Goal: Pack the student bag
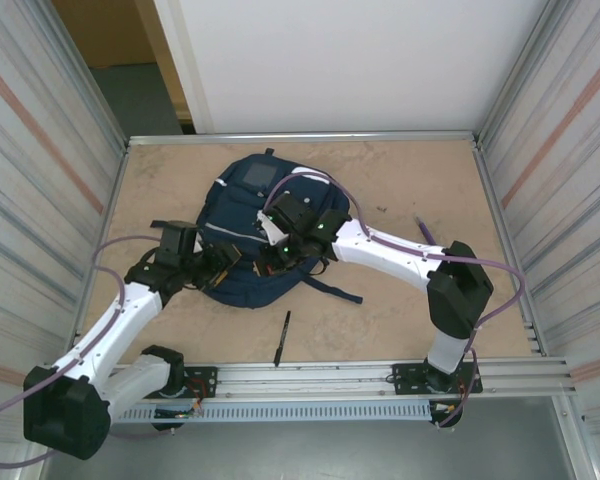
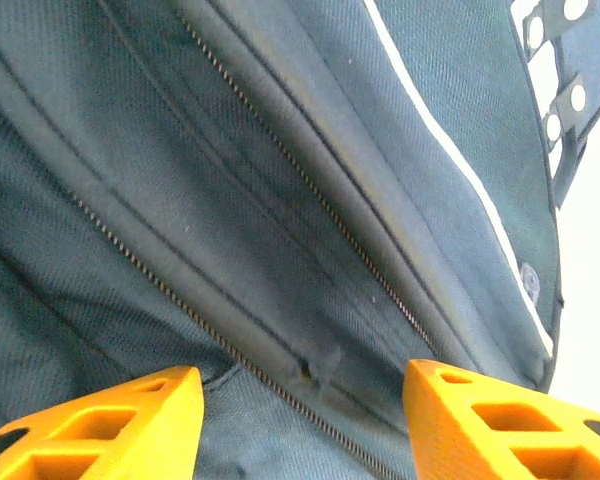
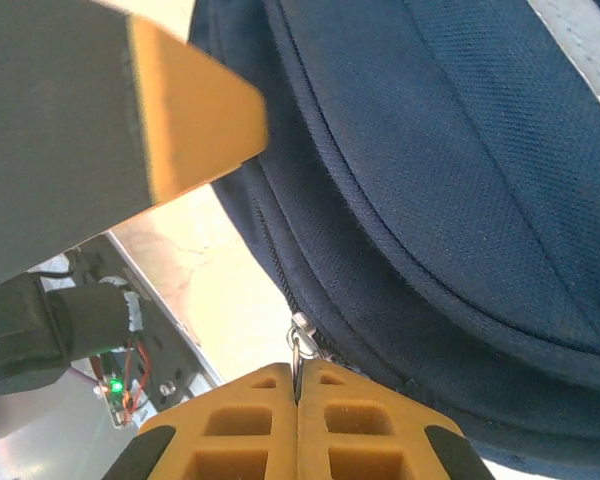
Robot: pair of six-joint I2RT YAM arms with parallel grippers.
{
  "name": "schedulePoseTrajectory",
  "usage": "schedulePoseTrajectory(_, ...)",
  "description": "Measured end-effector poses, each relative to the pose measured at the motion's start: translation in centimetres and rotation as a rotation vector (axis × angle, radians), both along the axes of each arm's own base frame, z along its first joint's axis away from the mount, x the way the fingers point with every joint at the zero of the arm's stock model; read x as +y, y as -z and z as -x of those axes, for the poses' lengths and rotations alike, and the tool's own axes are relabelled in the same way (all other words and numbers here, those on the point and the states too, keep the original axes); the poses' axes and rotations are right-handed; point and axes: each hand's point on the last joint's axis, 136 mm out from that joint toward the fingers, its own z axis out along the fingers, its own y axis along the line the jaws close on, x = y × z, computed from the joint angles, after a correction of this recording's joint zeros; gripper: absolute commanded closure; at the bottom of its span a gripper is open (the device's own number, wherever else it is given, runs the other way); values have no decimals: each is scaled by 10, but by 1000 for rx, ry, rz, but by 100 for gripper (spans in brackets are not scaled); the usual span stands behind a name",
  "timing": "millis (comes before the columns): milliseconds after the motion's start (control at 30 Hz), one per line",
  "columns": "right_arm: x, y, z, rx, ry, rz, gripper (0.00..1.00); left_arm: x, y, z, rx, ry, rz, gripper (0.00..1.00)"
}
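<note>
So the student bag (image 1: 242,212) is lying flat on the table (image 1: 410,180), a bit left of the middle. Its long axis runs roughly near to far. The top end with the pale patch (image 1: 255,178) points to the far side and the bottom end faces the arms. A dark strap (image 1: 335,292) trails out from the near right corner onto the table.

The right claw (image 3: 298,390) is clamped tight on the metal zipper pull (image 3: 300,340). Its orange fingers are pressed together with the pull pinched at the tips, right at the edge of the bag.

The left claw (image 2: 300,420) has its fingers apart at a middling gap with nothing between them. It's really close over the navy fabric, and I can't tell if it actually touches. A zipper line (image 2: 310,190) runs diagonally past it, with a thin white stripe (image 2: 450,150) further over.

From the top view both claws sit over the near half of the bag, the left one at the near left edge and the right one more toward the middle.

A black pen (image 1: 282,338) lies on the table on the near side of the bag, apart from it.
</note>
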Motion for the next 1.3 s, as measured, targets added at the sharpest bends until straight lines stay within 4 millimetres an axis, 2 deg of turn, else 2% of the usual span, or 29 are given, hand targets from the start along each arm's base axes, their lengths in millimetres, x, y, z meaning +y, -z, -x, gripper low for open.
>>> schedulePoseTrajectory(67,4,-1,3,-4,-9,-8,100,0,3,-4,3,-15,-2,69)
schedulePoseTrajectory(100,5,-1,5,-6,-15,-9,100,0,5,-6,3,-21,-8,83)
schedulePoseTrajectory(167,5,0,7,-10,-25,-4,100,2,8,-6,3,-28,-18,100)
schedulePoseTrajectory(267,-3,13,8,-40,-51,28,100,5,6,-8,-18,-20,-43,100)
schedulePoseTrajectory(367,-25,29,7,-75,-63,83,99,9,5,-7,-18,-7,-47,100)
schedulePoseTrajectory(433,-45,36,0,-105,-50,115,99,15,5,-7,-10,-7,-35,100)
schedulePoseTrajectory(533,-83,40,-23,-153,15,144,100,18,2,-5,-1,17,-12,100)
schedulePoseTrajectory(733,-150,44,-85,-188,264,198,93,6,-6,-4,-1,121,22,100)
schedulePoseTrajectory(867,-161,49,-96,-143,334,193,79,1,-11,-4,-24,153,42,100)
schedulePoseTrajectory(967,-165,50,-100,-158,348,210,71,2,-9,-2,-22,166,34,100)
schedulePoseTrajectory(1000,-168,51,-102,-170,358,225,68,2,-8,-1,-19,169,31,91)
schedulePoseTrajectory(1033,-171,51,-103,-179,365,240,66,2,-7,0,-15,172,25,69)
schedulePoseTrajectory(1067,-175,51,-103,-191,371,253,63,2,-7,2,-13,177,24,56)
schedulePoseTrajectory(1133,-181,47,-100,-219,373,267,60,0,-9,8,-9,188,31,49)
schedulePoseTrajectory(1200,-185,37,-92,-252,364,260,58,-1,-13,11,-19,192,37,48)
schedulePoseTrajectory(1300,-180,13,-79,-318,332,222,57,0,-21,16,-36,187,40,47)
